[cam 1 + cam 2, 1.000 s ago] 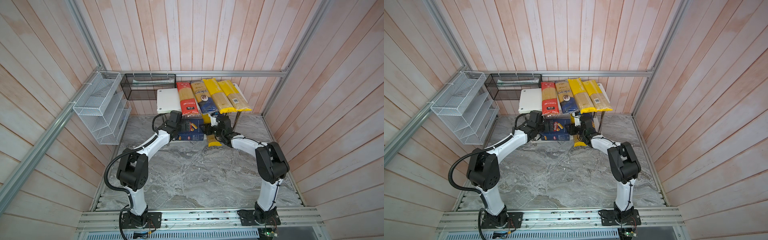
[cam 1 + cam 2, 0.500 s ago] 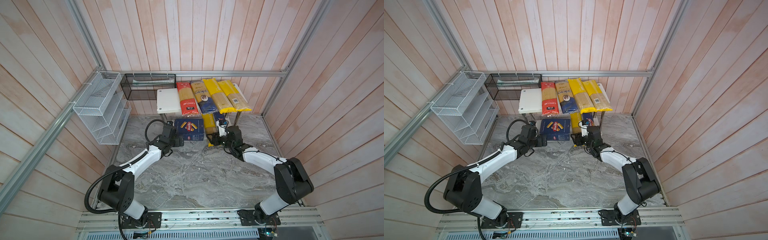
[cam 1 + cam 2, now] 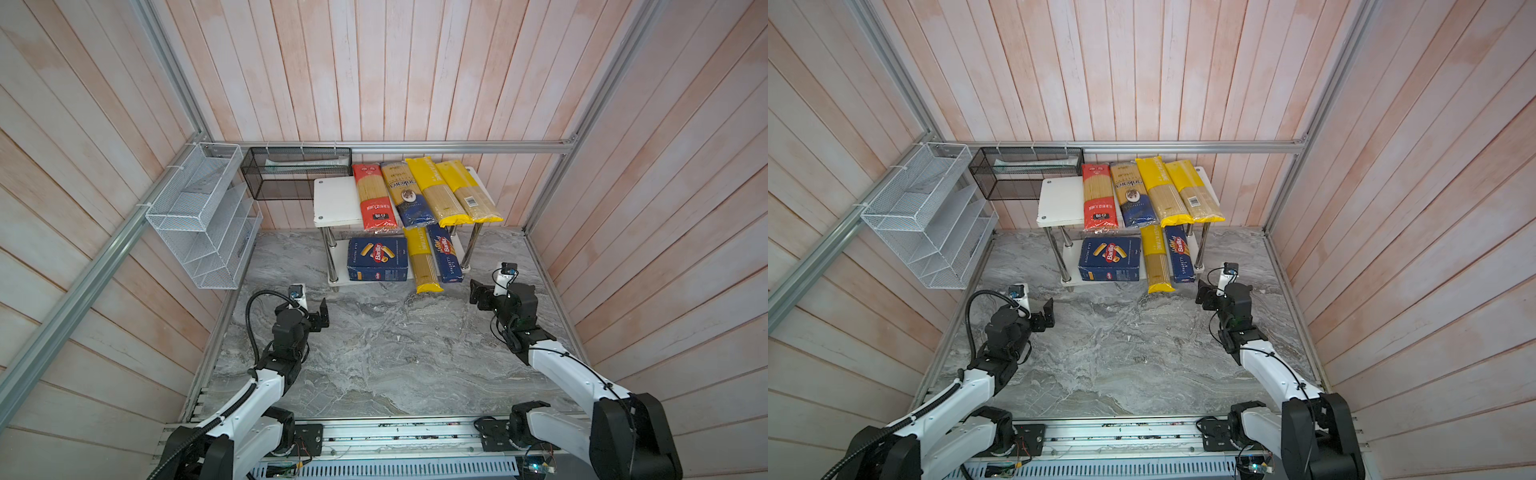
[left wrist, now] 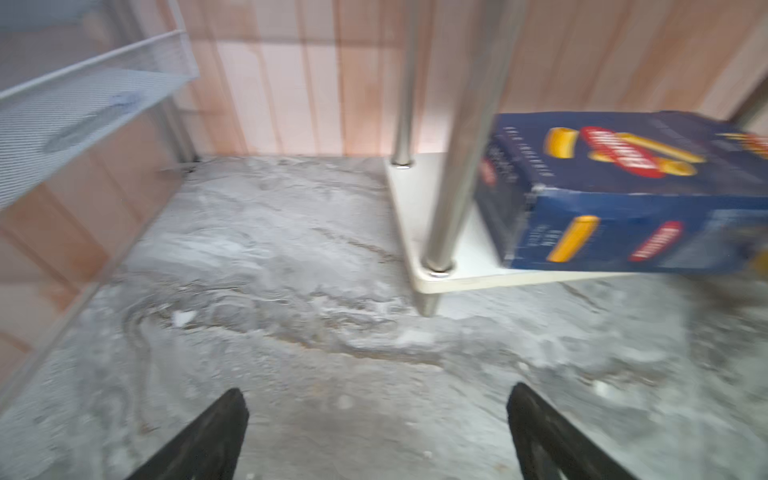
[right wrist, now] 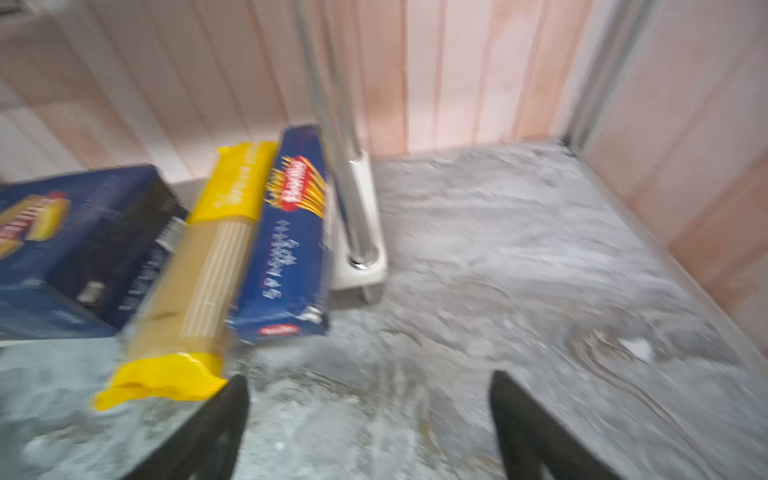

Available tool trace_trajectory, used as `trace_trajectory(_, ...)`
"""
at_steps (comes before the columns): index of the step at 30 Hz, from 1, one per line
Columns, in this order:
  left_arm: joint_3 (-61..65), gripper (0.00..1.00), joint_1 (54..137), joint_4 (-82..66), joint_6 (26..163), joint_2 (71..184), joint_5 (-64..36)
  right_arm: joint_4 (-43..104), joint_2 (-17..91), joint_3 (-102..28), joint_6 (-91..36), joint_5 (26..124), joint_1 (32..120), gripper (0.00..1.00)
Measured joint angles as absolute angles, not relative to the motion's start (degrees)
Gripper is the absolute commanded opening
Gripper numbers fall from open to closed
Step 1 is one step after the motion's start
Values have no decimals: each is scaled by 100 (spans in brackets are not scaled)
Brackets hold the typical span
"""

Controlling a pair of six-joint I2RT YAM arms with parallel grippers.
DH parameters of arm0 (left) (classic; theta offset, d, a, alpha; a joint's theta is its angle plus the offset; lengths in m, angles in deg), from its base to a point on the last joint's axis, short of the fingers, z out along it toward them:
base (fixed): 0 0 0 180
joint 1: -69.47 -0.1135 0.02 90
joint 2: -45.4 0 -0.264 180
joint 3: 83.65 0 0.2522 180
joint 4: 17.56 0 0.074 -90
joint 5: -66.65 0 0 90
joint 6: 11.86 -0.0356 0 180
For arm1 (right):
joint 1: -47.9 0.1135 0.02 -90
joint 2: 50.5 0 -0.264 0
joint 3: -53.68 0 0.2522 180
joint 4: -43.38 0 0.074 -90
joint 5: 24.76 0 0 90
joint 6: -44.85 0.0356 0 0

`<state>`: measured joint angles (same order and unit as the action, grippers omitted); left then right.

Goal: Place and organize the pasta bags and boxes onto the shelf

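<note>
Two Barilla labels: wide box (image 3: pixel 377 259); narrow box (image 3: pixel 445 255), apparently "SPAGHETTI".

Rigatoni box (image 4: pixel 648 187) blurred, cut by view edge, lower board (image 4: pixel 465 266) mostly hidden

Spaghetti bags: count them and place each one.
5. Four lie on the shelf's top board: red-ended bag, beige-and-navy bag, two yellow-ended bags. The fifth bag, yellow-ended, lies on the lower board between the two Barilla boxes. More could hide under the top board.

White wire rack (image 3: pixel 195 216) on left wall; black mesh basket (image 3: pixel 291 183) just beside it; grey marble surface (image 3: pixel 395 353).
</note>
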<state>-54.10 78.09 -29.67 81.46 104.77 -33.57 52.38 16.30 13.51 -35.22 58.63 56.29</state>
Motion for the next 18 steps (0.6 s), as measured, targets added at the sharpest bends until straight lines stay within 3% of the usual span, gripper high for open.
trace_trajectory(5, -5449, 100, 6948, -4339, 8067, 11754, -3060, 6530, 2157, 2280, -3745, 5522, 5076, 98)
trace_trajectory(9, -5399, 99, 6605, -5152, 8091, 12532, -2424, 7280, 2686, 2428, -3930, 5572, 4796, 98)
trace_trajectory(12, -5314, 100, 6539, -5815, 8084, 13227, -2105, 8630, 3103, 2592, -4110, 5784, 4752, 98)
trace_trajectory(18, -5340, 100, 6552, -6260, 8084, 13345, -1906, 9839, 3783, 2806, -4175, 5797, 4678, 98)
